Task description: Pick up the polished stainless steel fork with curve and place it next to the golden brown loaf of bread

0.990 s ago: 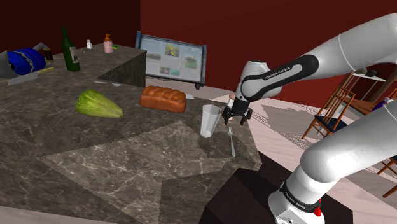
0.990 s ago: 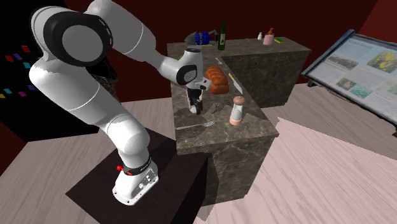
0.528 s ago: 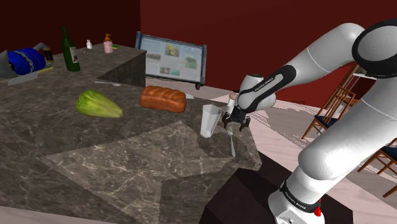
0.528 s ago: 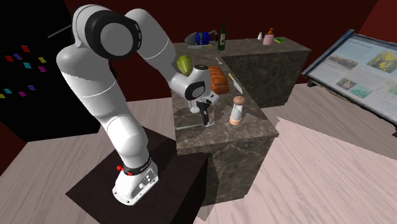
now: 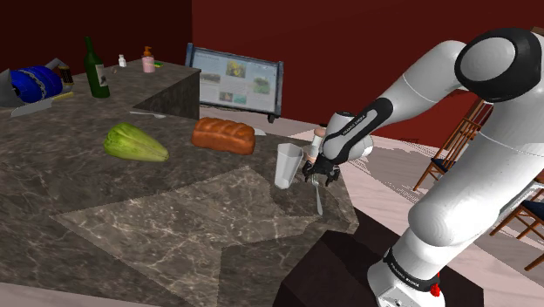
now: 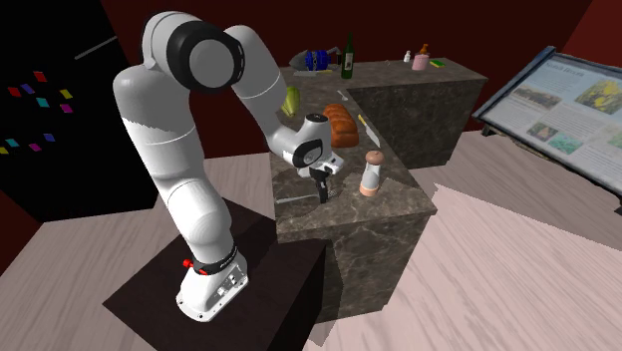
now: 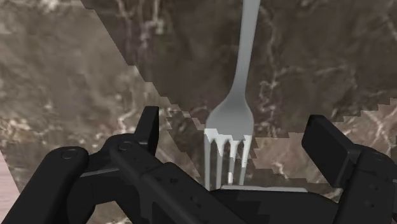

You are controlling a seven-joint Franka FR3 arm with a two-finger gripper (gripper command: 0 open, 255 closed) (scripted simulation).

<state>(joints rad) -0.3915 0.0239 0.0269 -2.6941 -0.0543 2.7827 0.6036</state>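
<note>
Grey metal fork (image 5: 317, 199), smooth and shiny, slim handle flaring to a curved four-tine head, lies flat on the dark marbled stone counter (image 5: 131, 209). It is just beside the tumbler (image 5: 288, 166), on the shoulder view's right of it, near the counter edge by the stand. In the wrist view the fork (image 7: 238, 95) has its tines toward the camera and its handle running away.

Black gripper (image 5: 318, 174) hangs low over the tine end, just beside the tumbler. Jaws are spread, one finger (image 7: 149, 124) on each side of the tines, neither touching, so the fork is not held. The second exterior view has the gripper (image 6: 322, 194) pointing down at the counter (image 6: 399, 199), with the fork handle (image 6: 294, 197) sticking out beside it.

Tumbler is pale, translucent and upright; contents cannot be told. The brown loaf (image 5: 224, 135), rounded with a scored top, sits beyond the tumbler, well apart. The ribbed green vegetable (image 5: 135, 142) is farther from the tumbler still.

Compared with a second ago, the gripper has dropped closer to the tines and the elbow has swung higher. Fork, tumbler and loaf are unmoved.
</note>
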